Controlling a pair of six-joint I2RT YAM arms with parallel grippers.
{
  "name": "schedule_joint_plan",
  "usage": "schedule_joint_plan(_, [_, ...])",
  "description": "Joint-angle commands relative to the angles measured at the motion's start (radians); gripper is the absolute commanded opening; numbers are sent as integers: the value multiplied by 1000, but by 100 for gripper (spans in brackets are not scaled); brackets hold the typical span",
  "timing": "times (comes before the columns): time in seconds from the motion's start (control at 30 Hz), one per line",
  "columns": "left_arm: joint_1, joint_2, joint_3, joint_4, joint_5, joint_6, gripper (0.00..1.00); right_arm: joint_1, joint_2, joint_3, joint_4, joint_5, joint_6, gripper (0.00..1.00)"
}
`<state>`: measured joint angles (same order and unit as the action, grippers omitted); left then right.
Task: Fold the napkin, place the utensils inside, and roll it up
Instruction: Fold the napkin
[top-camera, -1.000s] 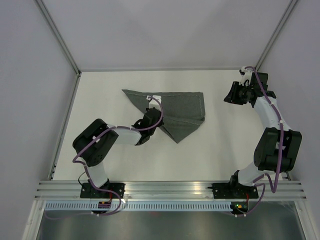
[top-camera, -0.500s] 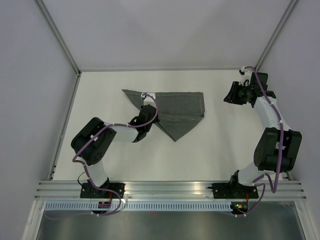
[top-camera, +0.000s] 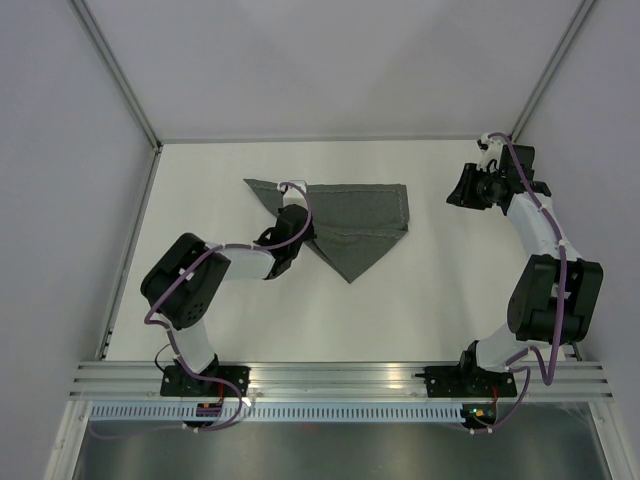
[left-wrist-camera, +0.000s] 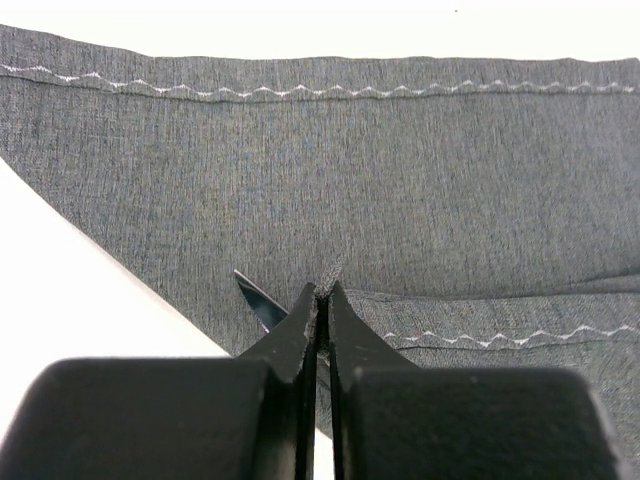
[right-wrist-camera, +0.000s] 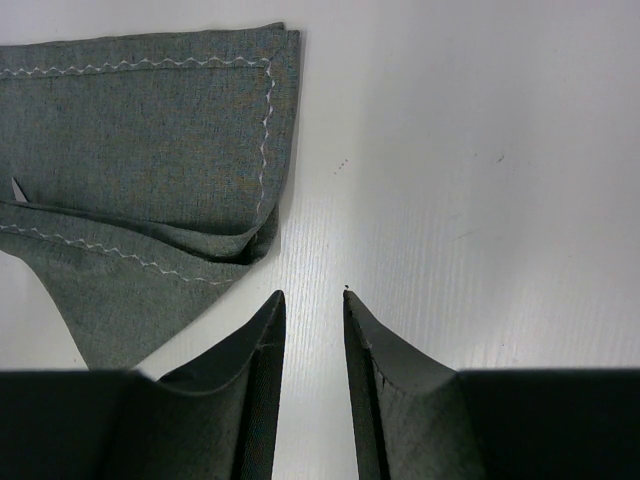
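The dark grey napkin (top-camera: 365, 215) lies folded in the middle of the table, its pale zigzag stitching showing along the far edge (left-wrist-camera: 300, 90). My left gripper (top-camera: 298, 222) is shut on a pinch of the napkin (left-wrist-camera: 400, 180) near its slanting left edge. A slim dark pointed tip, perhaps of the utensils (left-wrist-camera: 255, 300), sticks out of the fold beside the left finger. My right gripper (top-camera: 456, 194) stands open over bare table to the right of the napkin (right-wrist-camera: 150, 130), with nothing between its fingers (right-wrist-camera: 262, 340).
White tabletop (top-camera: 430, 290) surrounds the cloth. Grey walls close in the back and both sides, with a metal rail (top-camera: 340, 375) along the near edge where the arm bases sit.
My left gripper has moved left and toward the back with the cloth in its grip, and the napkin's lower point has shifted slightly left. The right arm has not moved.
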<state>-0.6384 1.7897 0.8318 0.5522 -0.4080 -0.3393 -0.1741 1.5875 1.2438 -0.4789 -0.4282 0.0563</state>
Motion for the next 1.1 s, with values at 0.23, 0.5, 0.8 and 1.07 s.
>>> schedule_joint_plan(0.23, [25,22,105,-121,-5,-105,10,5,8,0,8,6,4,36])
schedule_joint_plan(0.5, [46,23,118,-181,-2,-155,28,10,3,-1,5,6,5,36])
schedule_joint_plan(0.8, [69,-9,112,-192,9,-145,56,8,0,-3,3,3,2,36])
schedule_joint_plan(1.07, [74,3,144,-232,18,-142,55,15,2,-3,5,2,2,36])
